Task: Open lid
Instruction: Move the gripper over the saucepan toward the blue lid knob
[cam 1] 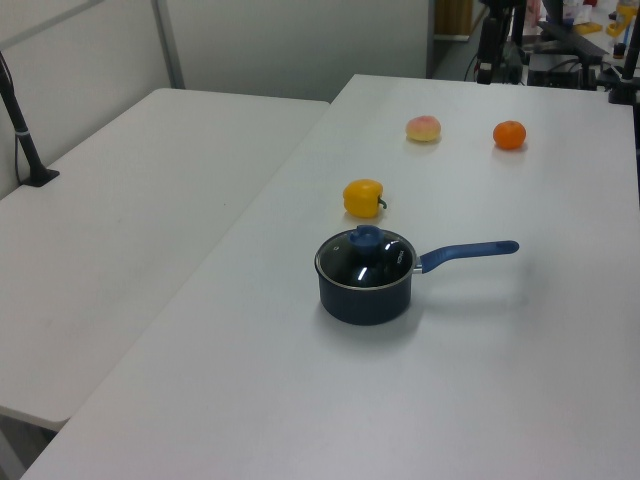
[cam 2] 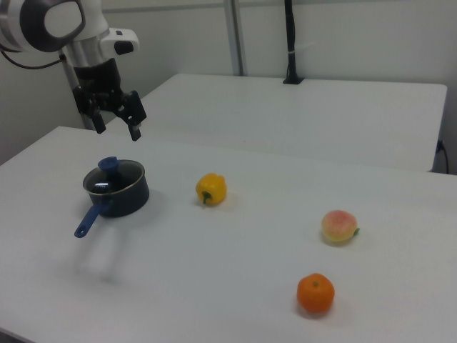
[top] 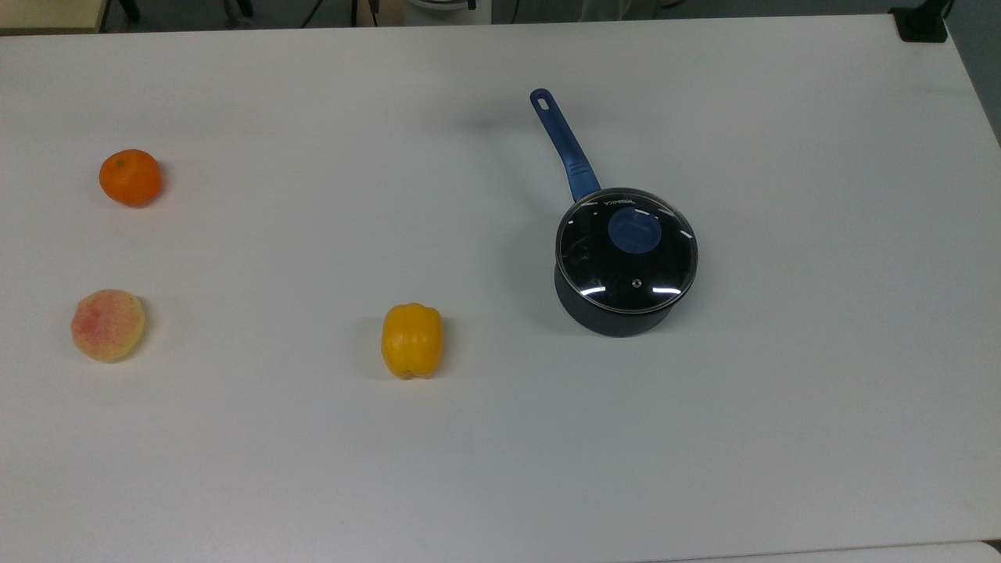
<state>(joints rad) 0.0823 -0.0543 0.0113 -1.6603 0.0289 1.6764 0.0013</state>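
On the white table (top: pixel 782 407) the lid (top: pixel 626 250) sits closed on the dark saucepan (top: pixel 614 317), right of the yellow pepper (top: pixel 412 340) in the top view, while the right view shows the gripper (cam 2: pixel 116 123) above it, jaws wide.

Glossy glass lid (top: pixel 626 250) (metal-rimmed), matt white table (top: pixel 500 438)

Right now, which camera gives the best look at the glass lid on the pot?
The top view: it looks down on the whole lid, with its blue knob and steam hole. The left view and right view show it small and at a slant.
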